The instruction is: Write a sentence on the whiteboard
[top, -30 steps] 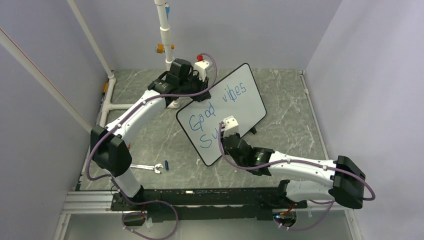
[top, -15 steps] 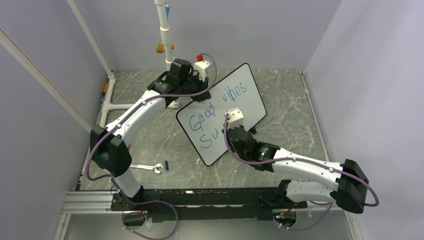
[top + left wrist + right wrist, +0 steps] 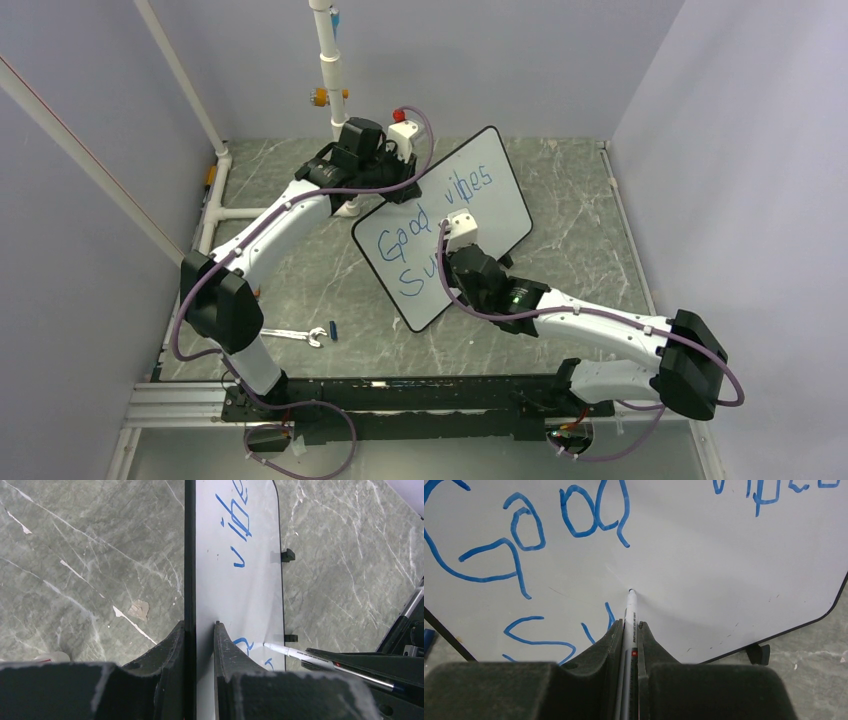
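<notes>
Left side: left gripper [image 3: 200,625] pinches the upper edge of the whiteboard [image 3: 497,215], which stands tilted on the table [image 3: 580,230]; only the left wrist view shows this clamp edge-on. Right side: right gripper [image 3: 630,626] is clamped on a marker [image 3: 629,602]. The right wrist view shows its tip against the board under "Good" of the sentence [image 3: 574,515].

Large flat white rectangular whiteboard [image 3: 500,215], rounded corners, thin black frame, small black feet. Stands on long edge mid-table, set diagonally, face tilted up toward near right. Top edge pinched in left gripper [image 3: 200,624]. Blue handwritten sentence [image 3: 405,228]: "Good vibes" along upper line, "Su" below "Good". White marker pen [image 3: 629,615] tip on face just right of "Su".
</notes>
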